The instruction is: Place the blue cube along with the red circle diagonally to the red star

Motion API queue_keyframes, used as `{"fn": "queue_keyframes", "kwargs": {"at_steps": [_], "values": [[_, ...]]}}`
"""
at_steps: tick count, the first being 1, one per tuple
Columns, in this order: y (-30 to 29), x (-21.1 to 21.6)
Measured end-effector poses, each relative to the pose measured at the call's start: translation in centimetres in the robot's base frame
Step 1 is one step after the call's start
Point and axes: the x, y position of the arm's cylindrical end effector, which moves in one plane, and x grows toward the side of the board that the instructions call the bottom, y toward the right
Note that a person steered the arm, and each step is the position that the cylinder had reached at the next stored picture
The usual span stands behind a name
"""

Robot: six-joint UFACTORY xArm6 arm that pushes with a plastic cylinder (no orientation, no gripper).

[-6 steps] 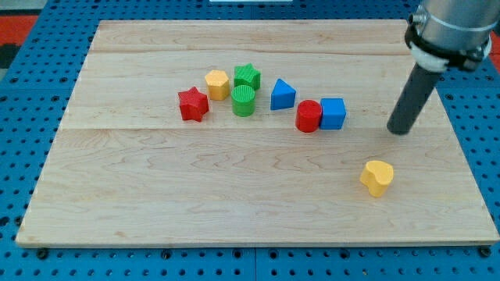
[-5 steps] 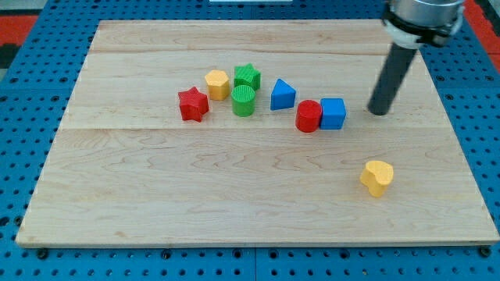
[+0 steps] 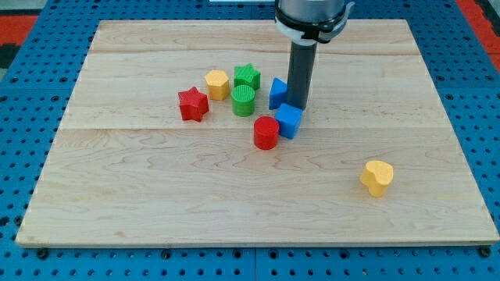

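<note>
The red star (image 3: 193,104) lies left of centre on the wooden board (image 3: 156,203). The red circle (image 3: 266,133) sits below and to the right of it, touching the blue cube (image 3: 288,122) on the cube's lower left. My tip (image 3: 297,106) rests at the cube's upper edge, between the cube and the blue triangle (image 3: 277,93), which the rod partly hides.
A yellow hexagon-like block (image 3: 217,83), a green star (image 3: 248,76) and a green cylinder (image 3: 244,101) cluster right of the red star. A yellow heart (image 3: 377,177) lies at the lower right.
My tip swept from the right side to the left, onto the blue cube. The blue cube and the red circle slid left and down, now closer to the green cylinder.
</note>
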Motion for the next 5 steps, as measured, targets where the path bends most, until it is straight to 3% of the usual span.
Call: {"fn": "queue_keyframes", "kwargs": {"at_steps": [5], "values": [[-5.8, 6.9]]}}
